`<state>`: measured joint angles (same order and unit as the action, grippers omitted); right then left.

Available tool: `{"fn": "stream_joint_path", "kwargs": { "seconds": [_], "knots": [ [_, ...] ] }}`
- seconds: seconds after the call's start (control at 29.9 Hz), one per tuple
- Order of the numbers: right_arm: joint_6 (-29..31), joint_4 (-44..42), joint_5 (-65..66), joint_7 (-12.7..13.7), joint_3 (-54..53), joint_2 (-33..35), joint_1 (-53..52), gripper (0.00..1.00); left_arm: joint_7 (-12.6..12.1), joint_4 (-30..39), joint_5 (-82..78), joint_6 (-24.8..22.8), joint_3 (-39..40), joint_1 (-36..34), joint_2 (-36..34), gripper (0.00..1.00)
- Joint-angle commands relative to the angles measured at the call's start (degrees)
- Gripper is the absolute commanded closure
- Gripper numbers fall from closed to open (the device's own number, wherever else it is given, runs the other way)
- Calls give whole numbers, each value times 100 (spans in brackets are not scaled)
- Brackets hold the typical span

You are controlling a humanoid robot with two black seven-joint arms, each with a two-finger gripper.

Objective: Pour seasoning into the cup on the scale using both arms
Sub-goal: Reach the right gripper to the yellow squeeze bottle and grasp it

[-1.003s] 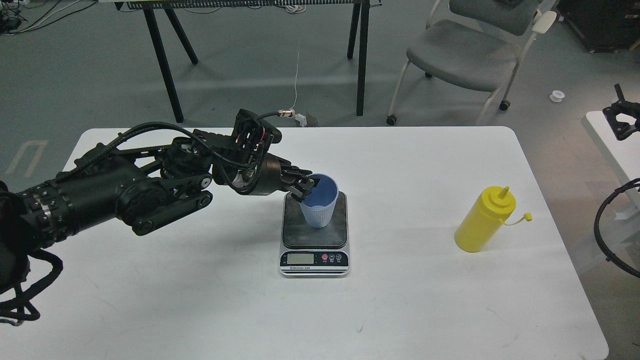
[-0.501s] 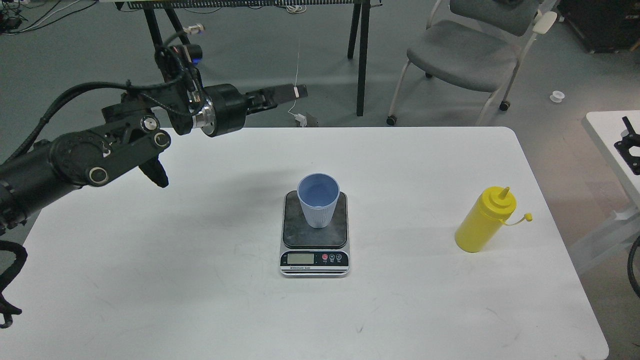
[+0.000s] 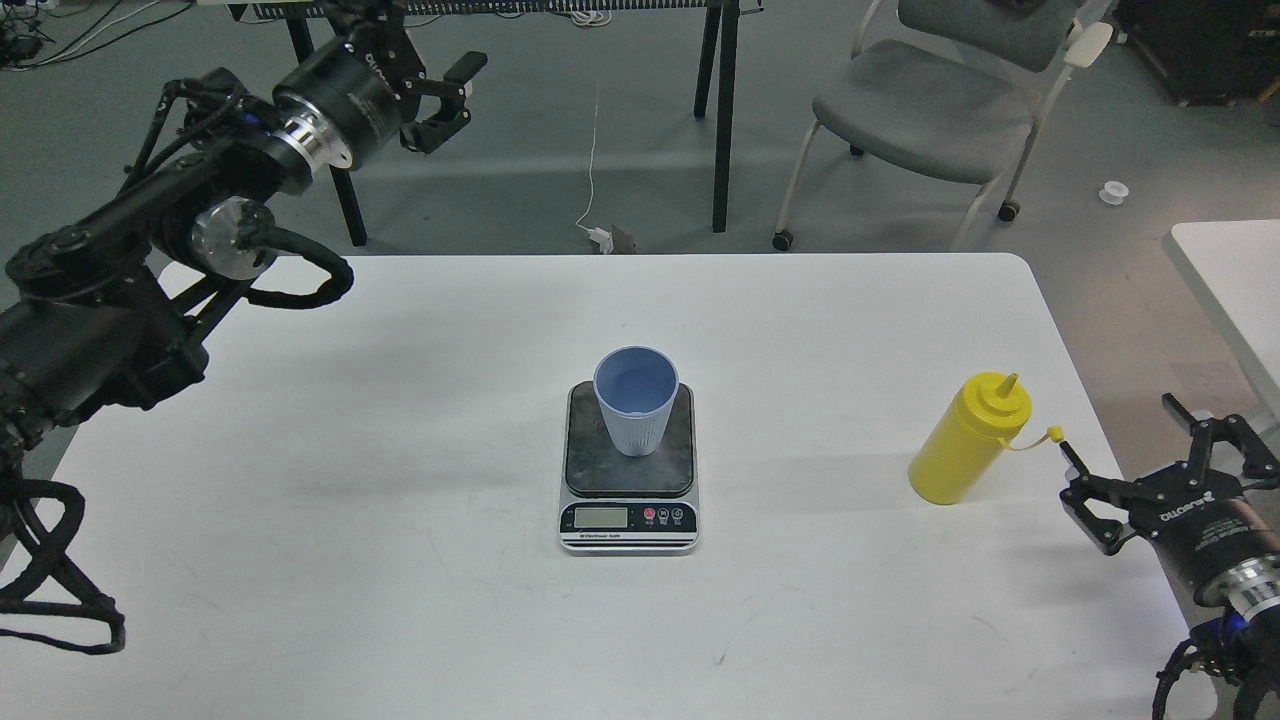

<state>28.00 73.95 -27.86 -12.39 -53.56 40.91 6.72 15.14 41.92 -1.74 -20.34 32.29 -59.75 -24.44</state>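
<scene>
The light blue ribbed cup [image 3: 636,405] stands upright on the dark plate of the scale [image 3: 587,472] at the table's middle. The yellow seasoning bottle [image 3: 966,443] stands upright at the right of the table, its cap hanging off on its tether. My left gripper [image 3: 453,100] is open and empty, raised high at the far left beyond the table's back edge, far from the cup. My right gripper [image 3: 1116,428] is open and empty at the table's right edge, just right of the bottle and not touching it.
The white table [image 3: 400,560] carries only the scale, cup and bottle. A grey chair [image 3: 930,105] and black table legs [image 3: 725,120] stand on the floor behind. Another white table edge [image 3: 1235,280] is at the far right.
My left gripper let go of the cup's rim and rose back to the far left. My right arm came down into view beside the bottle. The cup stays on the scale.
</scene>
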Motion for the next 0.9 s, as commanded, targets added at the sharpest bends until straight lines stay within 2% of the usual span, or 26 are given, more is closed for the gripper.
{"fn": "stream_joint_path", "kwargs": {
  "seconds": [0.0,0.13,0.47,0.87],
  "knots": [
    [0,23,44,35,4,-460,233,0,-133,-332,384,-23,479,25,-9,1],
    [0,-73,53,53,-14,-830,277,0,-362,-702,920,-40,822,60,35,1],
    [0,-680,88,79,12,-1762,-21,0,-362,-781,1097,-49,1420,447,141,1],
    [0,-662,88,53,-84,-1859,-267,0,-371,-720,1053,-31,1403,491,176,1]
  ]
}}
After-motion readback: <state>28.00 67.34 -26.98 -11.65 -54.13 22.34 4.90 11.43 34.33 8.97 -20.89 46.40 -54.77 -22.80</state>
